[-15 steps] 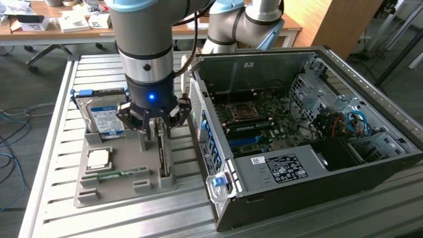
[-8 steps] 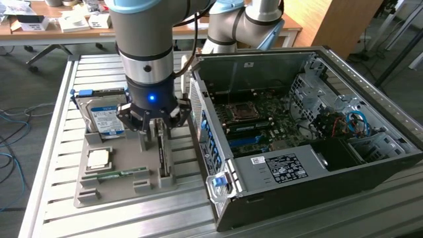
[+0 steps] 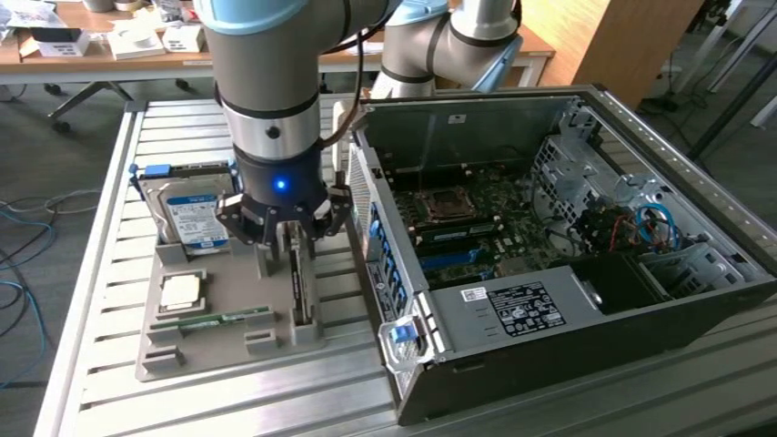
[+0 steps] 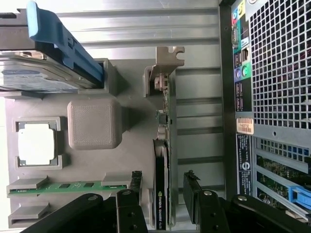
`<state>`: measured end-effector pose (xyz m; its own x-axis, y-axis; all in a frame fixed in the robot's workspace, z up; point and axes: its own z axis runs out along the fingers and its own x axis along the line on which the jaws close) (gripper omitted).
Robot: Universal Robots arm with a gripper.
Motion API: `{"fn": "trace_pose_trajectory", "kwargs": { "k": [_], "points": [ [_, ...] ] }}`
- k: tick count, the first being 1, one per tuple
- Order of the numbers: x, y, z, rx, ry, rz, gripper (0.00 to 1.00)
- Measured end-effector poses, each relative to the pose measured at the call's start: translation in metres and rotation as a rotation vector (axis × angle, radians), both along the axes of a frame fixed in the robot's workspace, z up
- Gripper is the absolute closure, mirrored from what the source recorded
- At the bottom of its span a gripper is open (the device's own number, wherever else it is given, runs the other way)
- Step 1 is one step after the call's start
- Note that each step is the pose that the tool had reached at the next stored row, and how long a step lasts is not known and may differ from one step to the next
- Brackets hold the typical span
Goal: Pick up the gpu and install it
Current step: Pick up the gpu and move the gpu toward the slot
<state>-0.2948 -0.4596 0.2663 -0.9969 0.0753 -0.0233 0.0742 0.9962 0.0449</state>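
Grey printed holder point(image 3: 164, 355) point(image 4: 131, 145) sits on the slatted metal surface point(image 3: 104, 273) point(image 4: 146, 29), just beside the open computer case point(image 3: 547, 300) point(image 4: 272, 73) on the exterior view's right. The gpu point(image 3: 300, 291) point(image 4: 161, 194) stands on its long edge in a slot on the holder's case side, with its silver bracket point(image 4: 167, 60) at one end. My arm point(image 3: 273, 91) hangs straight above it. The jaws are released and spread wide, straddling the card, with a gap on each side in the wrist view. The card is not gripped.

Also in the holder:
- the hard drive point(image 3: 195, 218) point(image 4: 39, 77), blue-labelled, upright in its pocket
- the processor chip point(image 3: 182, 291) point(image 4: 35, 144), lying flat
- the green memory stick point(image 3: 218, 320) point(image 4: 73, 186), standing on its long edge

The case has its side panel off and the motherboard point(image 3: 468, 218) exposed.
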Motion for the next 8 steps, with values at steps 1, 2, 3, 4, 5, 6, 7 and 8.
{"fn": "trace_pose_trajectory", "kwargs": {
  "k": [1, 2, 3, 4, 5, 6, 7, 8],
  "points": [
    [0.0000, 0.0000, -0.0016, 0.0000, 0.0000, 0.000, 0.53],
    [0.0000, 0.0000, -0.0030, 0.0000, 0.0000, 0.000, 0.53],
    [0.0000, 0.0000, -0.0043, 0.0000, 0.0000, 0.000, 0.53],
    [0.0000, 0.0000, -0.0056, 0.0000, 0.0000, 0.000, 0.53],
    [0.0000, 0.0000, -0.0066, -0.0001, 0.0000, 0.000, 0.53],
    [0.0000, 0.0000, -0.0078, -0.0001, 0.0001, 0.000, 0.53],
    [0.0000, 0.0000, -0.0090, 0.0000, 0.0001, 0.000, 0.53],
    [0.0000, 0.0000, -0.0101, -0.0001, 0.0001, 0.000, 0.53]
  ]
}}
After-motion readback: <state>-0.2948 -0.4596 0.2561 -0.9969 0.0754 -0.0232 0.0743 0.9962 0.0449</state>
